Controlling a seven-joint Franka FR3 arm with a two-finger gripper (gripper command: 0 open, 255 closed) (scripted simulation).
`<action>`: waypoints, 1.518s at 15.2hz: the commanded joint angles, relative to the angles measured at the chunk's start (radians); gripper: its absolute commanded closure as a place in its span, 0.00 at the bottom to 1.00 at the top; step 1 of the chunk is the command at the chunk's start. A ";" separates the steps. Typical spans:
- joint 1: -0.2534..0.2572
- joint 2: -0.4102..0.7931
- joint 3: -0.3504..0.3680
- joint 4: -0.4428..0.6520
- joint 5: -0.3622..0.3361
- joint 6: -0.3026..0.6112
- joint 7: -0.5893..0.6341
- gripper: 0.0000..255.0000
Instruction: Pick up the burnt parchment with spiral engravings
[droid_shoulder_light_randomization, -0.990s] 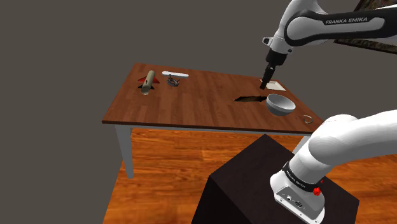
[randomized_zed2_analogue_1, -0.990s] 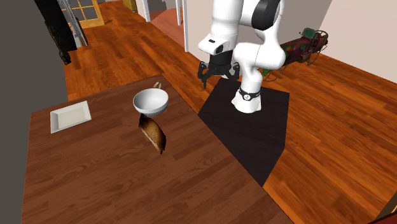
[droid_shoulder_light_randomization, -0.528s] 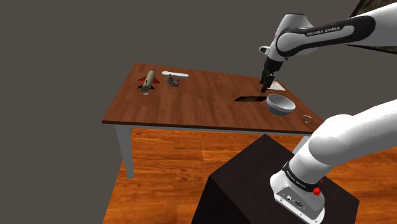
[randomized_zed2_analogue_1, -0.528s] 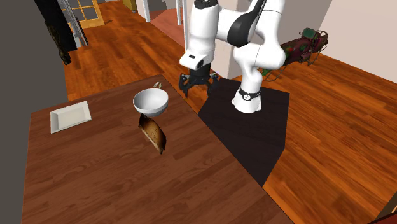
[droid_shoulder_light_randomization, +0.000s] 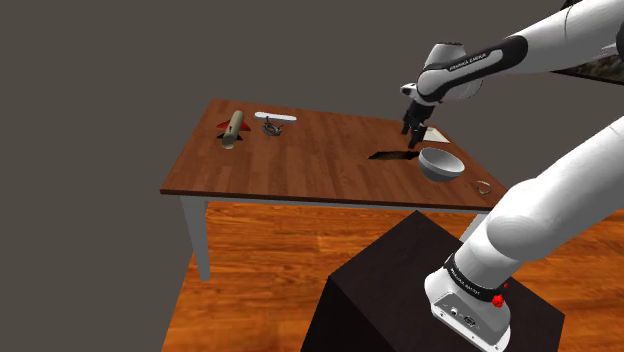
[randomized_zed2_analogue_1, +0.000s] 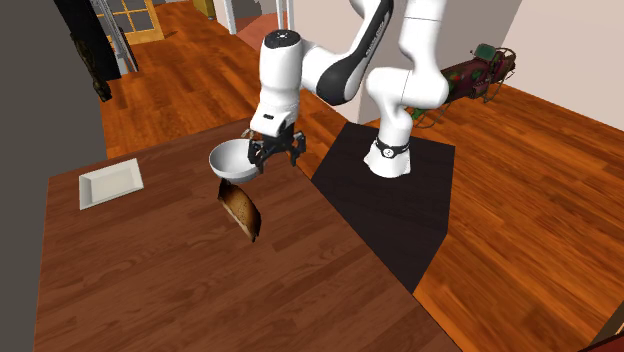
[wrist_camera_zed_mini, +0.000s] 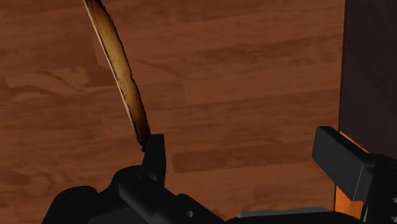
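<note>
Burnt parchment (randomized_zed2_analogue_1: 240, 210): brown, with scorched edges, left of centre in the second exterior view. It is on the wooden table (randomized_zed2_analogue_1: 150, 290), just below the white bowl (randomized_zed2_analogue_1: 236, 158). In the shoulder view it is a dark patch (droid_shoulder_light_randomization: 392, 154) right of centre, beside the bowl. Gripper (randomized_zed2_analogue_1: 272, 152) hangs by the bowl's right rim, fingers spread wide, nothing between them. Wrist view: the parchment appears edge-on as a thin slanting strip, its end close to one fingertip (wrist_camera_zed_mini: 156, 153); contact cannot be told. White tray (randomized_zed2_analogue_1: 110, 182) at the table's left.

A home: plank floor (randomized_zed2_analogue_1: 520, 180), wooden table (randomized_zed2_analogue_1: 150, 280), glazed door (randomized_zed2_analogue_1: 130, 15), white doorframe (randomized_zed2_analogue_1: 228, 15).
</note>
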 joint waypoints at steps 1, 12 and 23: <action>0.014 0.081 -0.036 0.037 0.029 0.051 -0.102 0.00; -0.002 0.397 -0.060 0.170 0.251 0.225 -0.444 0.00; -0.010 0.428 -0.051 0.164 0.277 0.257 -0.460 1.00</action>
